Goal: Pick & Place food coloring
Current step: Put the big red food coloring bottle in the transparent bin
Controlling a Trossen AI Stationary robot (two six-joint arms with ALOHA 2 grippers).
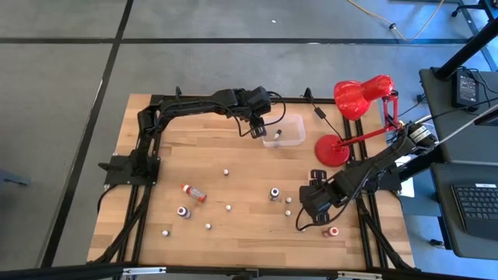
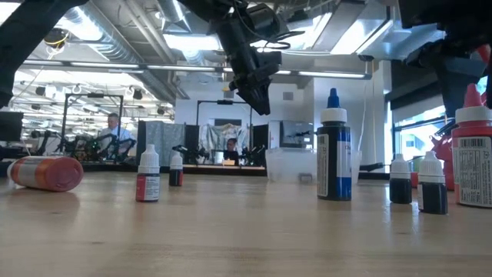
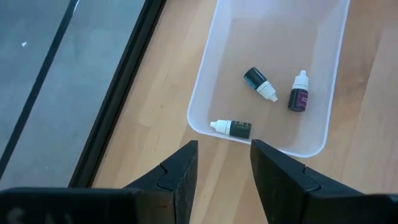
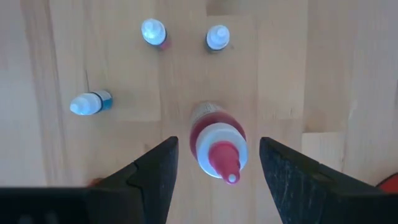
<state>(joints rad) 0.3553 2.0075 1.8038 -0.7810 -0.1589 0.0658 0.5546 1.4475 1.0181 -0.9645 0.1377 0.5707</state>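
Observation:
Small food coloring bottles stand scattered on the wooden table point(image 1: 233, 152). A bottle with a red nozzle point(image 4: 216, 134) stands upright between the fingers of my open right gripper point(image 4: 217, 149), which hovers above it without touching. In the high view that gripper point(image 1: 305, 214) hides this bottle; the low view shows the bottle point(image 2: 473, 154) at the right. My left gripper point(image 3: 224, 149) is open and empty, raised point(image 2: 254, 81) just left of the clear tub point(image 1: 284, 131). Three bottles point(image 3: 273, 93) lie inside the tub.
Near my right gripper are two small dark bottles point(image 1: 288, 205), a taller blue-capped one point(image 1: 274, 193) and another red-capped one point(image 1: 331, 231). A red bottle point(image 1: 193, 192) lies on its side farther left. The red desk lamp point(image 1: 342, 124) stands right of the tub.

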